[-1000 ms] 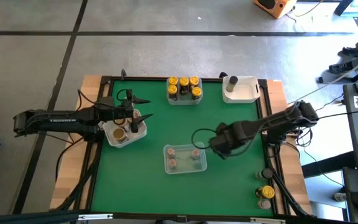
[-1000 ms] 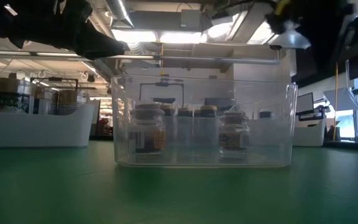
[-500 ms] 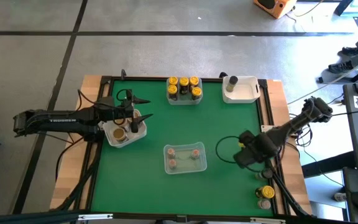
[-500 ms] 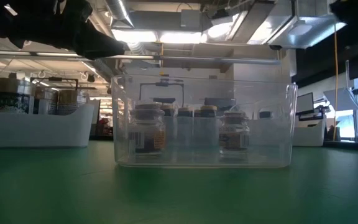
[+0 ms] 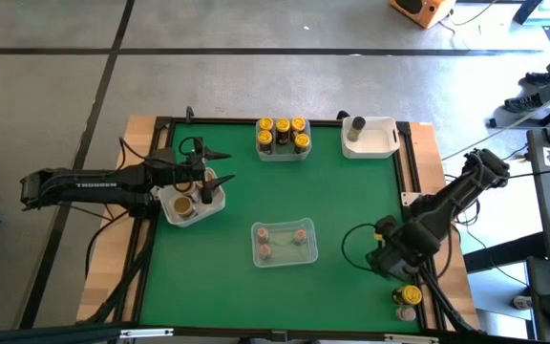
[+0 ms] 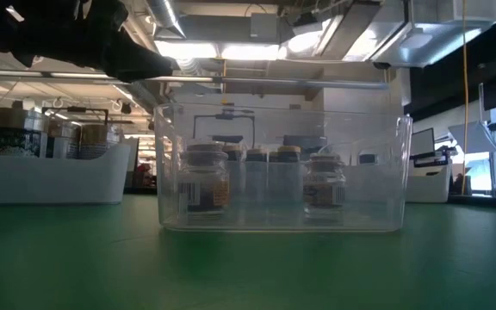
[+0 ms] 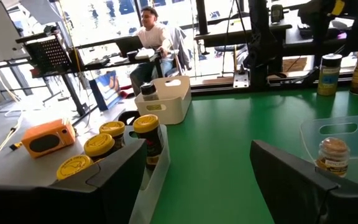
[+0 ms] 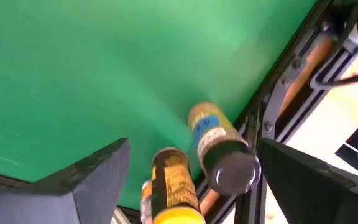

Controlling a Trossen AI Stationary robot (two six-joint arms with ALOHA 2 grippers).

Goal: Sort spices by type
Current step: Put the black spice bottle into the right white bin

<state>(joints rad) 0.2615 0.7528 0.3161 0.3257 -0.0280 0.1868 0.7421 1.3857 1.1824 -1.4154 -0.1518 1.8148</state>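
Since a second ago the right arm has swung away from the clear tub [image 5: 285,243] in the middle of the green table [image 5: 351,201] and out to the table's near right corner, where the right gripper [image 5: 387,262] now hangs with its fingers spread apart and nothing between them, above the unsorted jars standing on the green top just inside the frame. Its wrist view looks down on a dark-lidded jar [image 8: 227,160] right at the table's frame and a yellow-lidded jar [image 8: 174,188] just beside it; from above, the yellow-lidded one [image 5: 410,295] shows near the corner. The left gripper [image 5: 215,168] waits, open and empty, over the white tub [image 5: 216,203] on the left, as it did before. Elsewhere the spices are already grouped: yellow-lidded jars [image 5: 283,134] in the far clear tub, one dark-lidded jar [image 5: 357,124] in the far white tub [image 5: 385,143], and pinkish-lidded jars [image 5: 300,236] in the middle tub. The step in hand looks like reaching for the next jar to sort. That calls for lowering the open fingers around a single jar, probably the dark-lidded one, squarely enough not to knock its close neighbour, then closing and lifting.
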